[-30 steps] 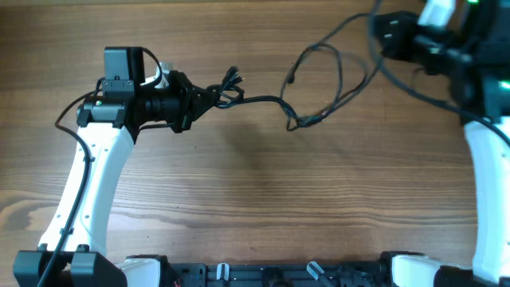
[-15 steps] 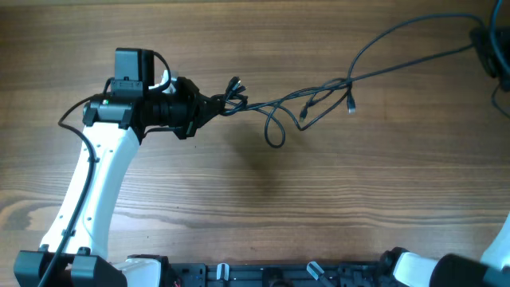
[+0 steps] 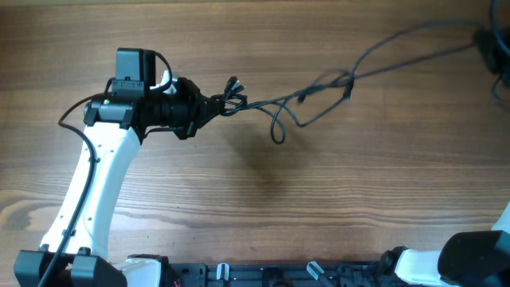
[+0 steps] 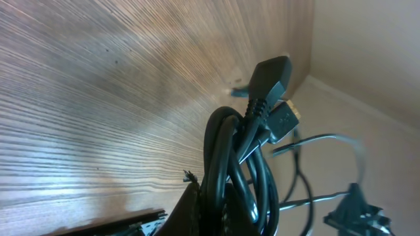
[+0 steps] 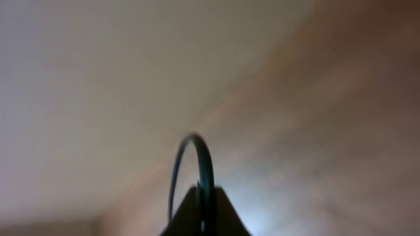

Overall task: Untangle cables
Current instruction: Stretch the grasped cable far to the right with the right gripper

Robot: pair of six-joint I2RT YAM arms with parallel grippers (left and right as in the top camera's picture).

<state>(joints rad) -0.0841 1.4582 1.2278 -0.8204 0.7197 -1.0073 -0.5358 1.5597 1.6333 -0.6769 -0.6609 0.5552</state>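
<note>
Cables: coiled bundle with plugs, left of centre held above wooden table. Strands run, blurred, up-right toward far right edge, one small loop drooping mid-span. Left gripper clamped on bundle. Right gripper pinches single strand, which arches above closed tips.

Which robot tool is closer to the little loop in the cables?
Left. The left tool grips the cables near the loop; the right tool is far off at the right edge.

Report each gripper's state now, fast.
Left gripper: closed, holding the cable bundle.
Right gripper: closed on a cable strand, though the view is blurred.
</note>
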